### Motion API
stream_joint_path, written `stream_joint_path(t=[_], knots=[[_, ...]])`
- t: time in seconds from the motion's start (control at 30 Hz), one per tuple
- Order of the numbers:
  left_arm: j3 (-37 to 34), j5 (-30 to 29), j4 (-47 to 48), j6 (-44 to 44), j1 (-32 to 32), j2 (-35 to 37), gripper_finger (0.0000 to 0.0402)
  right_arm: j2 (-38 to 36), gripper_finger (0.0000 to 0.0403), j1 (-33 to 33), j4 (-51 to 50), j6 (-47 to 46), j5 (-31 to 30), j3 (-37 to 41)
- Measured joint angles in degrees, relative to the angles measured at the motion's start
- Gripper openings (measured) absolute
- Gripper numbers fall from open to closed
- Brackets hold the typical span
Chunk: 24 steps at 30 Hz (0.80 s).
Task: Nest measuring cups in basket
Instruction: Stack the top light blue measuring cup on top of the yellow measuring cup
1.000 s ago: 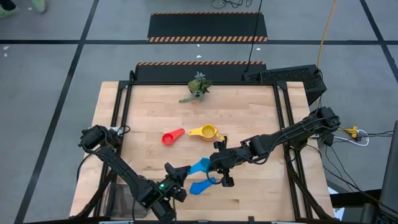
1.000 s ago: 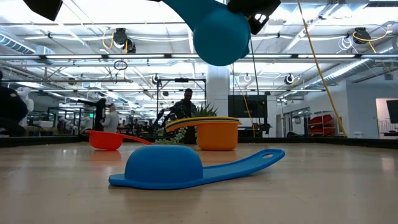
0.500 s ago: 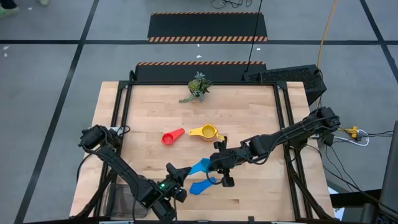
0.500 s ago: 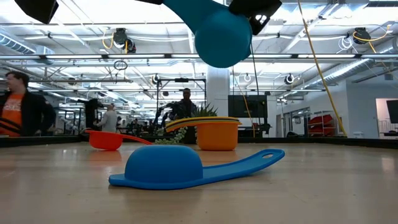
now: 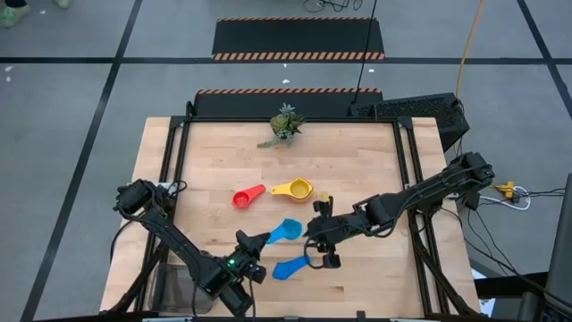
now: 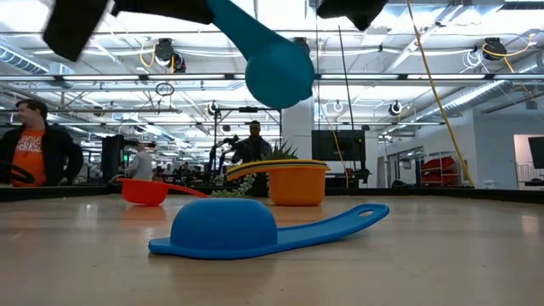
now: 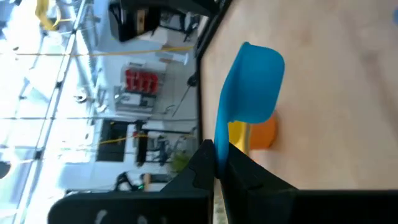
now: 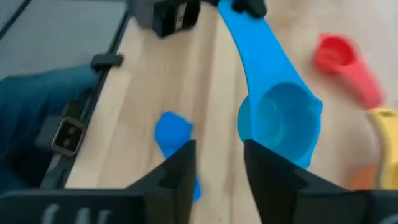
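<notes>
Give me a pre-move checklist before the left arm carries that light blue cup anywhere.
1. Left gripper shut on the light blue cup's handle: ok.
2. Right gripper open, off the cup: ok.
3. Cup lifted off the table: ok, per the low view.
4. Blue cup lies upside down below, untouched: ok.
5. Red cup and yellow cup out of the way: ok.
6. Basket in sight as a drop target: ok, the high view shows it.

Probably an industrial lab: ceiling trusses [image 6: 442, 81], floor tape [image 5: 299, 55].
</notes>
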<state>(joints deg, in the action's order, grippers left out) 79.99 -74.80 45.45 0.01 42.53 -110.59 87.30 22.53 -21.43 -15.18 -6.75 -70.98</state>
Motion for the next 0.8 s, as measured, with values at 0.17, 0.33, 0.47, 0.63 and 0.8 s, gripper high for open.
stream_joint_path(t=[0.17, 0.33, 0.47, 0.63, 0.8], knots=[[0.0, -0.4, 3.0, 0.0, -2.9, 0.0, 0.0007, -3.4, 0.0179, 1.6, -2.1, -1.3, -6.3, 1.0], [0.0, 3.6, -0.4, 6.8, -7.2, 0.0, 0.0007, -8.6, 0.0195, 2.8, -1.1, -1.6, -11.6, 5.0], [0.0, 12.5, -10.5, 18.5, -10.3, 0.0, 0.0007, -14.0, 0.0196, 3.1, 1.8, -2.4, -14.3, 9.8], [0.0, 20.6, -26.6, 34.7, -13.5, 0.0, 0.0007, -20.6, 0.0196, 3.1, 8.1, -2.5, -14.2, 16.6], [0.0, 24.0, -35.7, 43.8, -16.1, 0.9, 0.0006, -26.1, 0.0196, 3.1, 10.9, -4.4, -14.2, 21.7]])
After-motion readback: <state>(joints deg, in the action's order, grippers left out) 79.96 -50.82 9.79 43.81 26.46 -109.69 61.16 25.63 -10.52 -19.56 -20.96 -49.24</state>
